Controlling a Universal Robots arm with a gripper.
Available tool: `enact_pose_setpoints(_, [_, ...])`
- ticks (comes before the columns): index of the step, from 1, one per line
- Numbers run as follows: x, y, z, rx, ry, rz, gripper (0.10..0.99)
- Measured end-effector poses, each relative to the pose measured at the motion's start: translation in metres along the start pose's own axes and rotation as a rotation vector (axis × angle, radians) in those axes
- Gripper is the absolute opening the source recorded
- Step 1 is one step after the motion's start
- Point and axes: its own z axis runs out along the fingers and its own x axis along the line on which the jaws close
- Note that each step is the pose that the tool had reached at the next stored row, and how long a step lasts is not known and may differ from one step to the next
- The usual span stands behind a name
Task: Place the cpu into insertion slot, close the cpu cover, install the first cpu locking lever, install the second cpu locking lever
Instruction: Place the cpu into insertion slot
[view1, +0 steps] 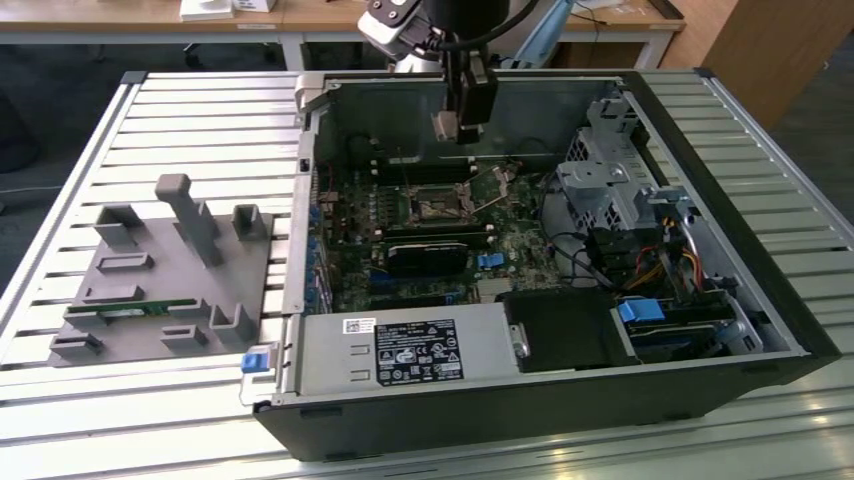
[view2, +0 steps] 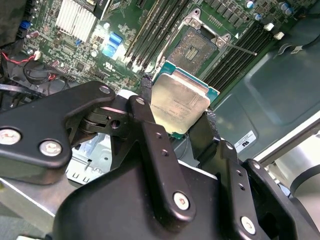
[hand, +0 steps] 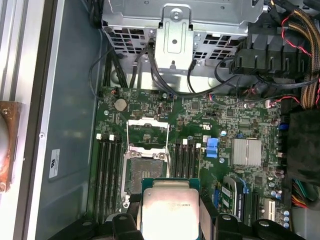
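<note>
A slatted metal tabletop (view1: 160, 110) carries everything, with wooden desks behind it. In the exterior view a grey fixture block (view1: 160, 270) sits at nine o'clock of the open computer case (view1: 534, 400). Inside the case, the gripper (view1: 458, 125) hangs at twelve o'clock of the insertion slot (view1: 438, 205), well clear of the green board. Its black fingers (view2: 147, 95) pinch the cpu (view2: 180, 102) by two opposite edges, with the dull metal top turned toward both wrist views. The chip is square, so no long axis stands out. The slot lies bare and the cpu cover (hand: 145, 120) is swung open. A metal drive cage (view1: 601, 185) stands at three o'clock of the slot.
</note>
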Motion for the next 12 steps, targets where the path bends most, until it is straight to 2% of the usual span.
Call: enact_pose_setpoints(12, [-0.0001,-0.0006,0.0062,0.000,-0.0002,0.000,0.541])
